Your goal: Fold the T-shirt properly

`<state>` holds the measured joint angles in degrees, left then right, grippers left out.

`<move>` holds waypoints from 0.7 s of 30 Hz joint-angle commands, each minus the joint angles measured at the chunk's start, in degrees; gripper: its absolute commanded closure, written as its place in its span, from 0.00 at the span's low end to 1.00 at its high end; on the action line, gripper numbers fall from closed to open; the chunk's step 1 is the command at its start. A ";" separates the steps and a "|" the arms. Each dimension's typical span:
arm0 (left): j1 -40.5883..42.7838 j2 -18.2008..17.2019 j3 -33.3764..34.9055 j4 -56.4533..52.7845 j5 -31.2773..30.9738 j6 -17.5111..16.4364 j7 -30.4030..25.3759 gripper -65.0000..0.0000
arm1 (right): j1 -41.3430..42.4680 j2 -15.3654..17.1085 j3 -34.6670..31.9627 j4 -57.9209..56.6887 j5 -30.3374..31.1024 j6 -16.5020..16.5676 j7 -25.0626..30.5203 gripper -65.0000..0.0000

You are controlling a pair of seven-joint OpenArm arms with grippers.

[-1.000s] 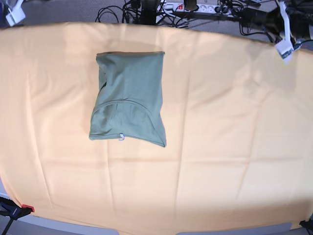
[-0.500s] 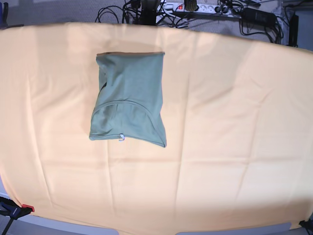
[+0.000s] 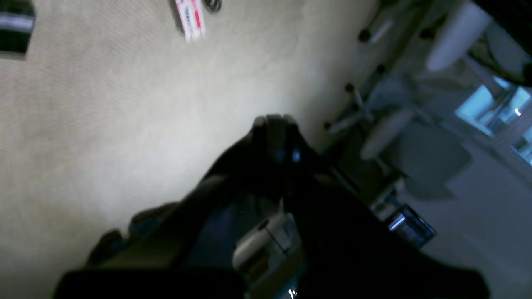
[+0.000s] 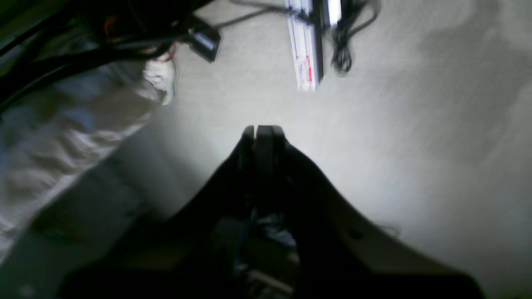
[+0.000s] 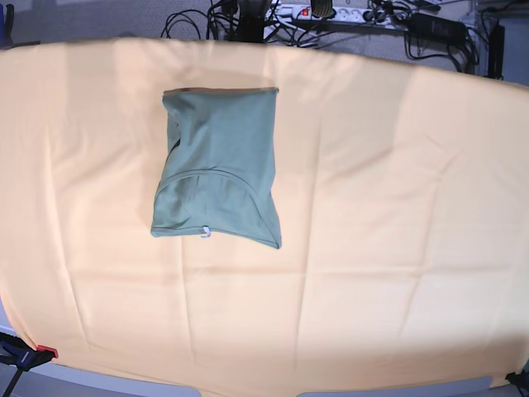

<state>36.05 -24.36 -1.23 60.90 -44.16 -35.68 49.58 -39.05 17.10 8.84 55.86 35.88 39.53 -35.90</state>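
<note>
The sage-green T-shirt lies folded into a compact rectangle on the yellow-orange table cloth, left of centre in the base view, its collar and small white tag at the near edge. No arm shows over the table in that view. In the left wrist view my left gripper is shut and empty, aimed at pale carpet off the table. The right wrist view shows my right gripper shut and empty too, above carpet.
Cables and a power strip lie on the floor beyond the table's far edge. Office chairs show in the left wrist view. A power strip and cables appear in the right wrist view. A clamp grips the near-left table edge.
Both arms have left the base view: the white-tagged parts at the far corners a second ago are gone. The T-shirt has not moved.
</note>
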 commanded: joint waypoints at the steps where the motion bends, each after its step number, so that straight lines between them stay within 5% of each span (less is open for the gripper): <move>1: -1.27 0.20 0.94 -1.53 1.81 -0.26 -2.99 1.00 | 0.90 0.63 -1.18 -1.92 -1.55 0.47 3.72 1.00; 3: -4.63 2.12 2.60 -5.64 7.52 1.29 -11.65 1.00 | 4.04 -0.31 -3.91 -6.69 -6.95 0.09 11.04 1.00; 8: -11.08 9.16 3.10 -12.94 23.32 13.49 -29.64 1.00 | 11.63 -4.09 -10.19 -17.25 -21.03 -15.15 21.00 1.00; 12: -13.11 14.86 3.10 -18.75 31.04 21.11 -38.34 1.00 | 16.09 -5.97 -15.96 -21.51 -21.81 -18.71 22.56 1.00; 15: -13.14 17.81 3.10 -23.26 31.78 25.77 -45.00 1.00 | 17.16 -6.86 -19.74 -21.57 -21.81 -25.33 26.36 1.00; 21: -13.07 21.75 3.10 -30.40 35.63 28.28 -56.19 1.00 | 17.77 -7.89 -26.51 -21.57 -22.62 -29.59 30.14 1.00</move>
<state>22.52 -3.25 1.80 30.20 -8.84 -6.66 -5.89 -20.84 9.32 -17.61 34.13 13.04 9.58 -6.24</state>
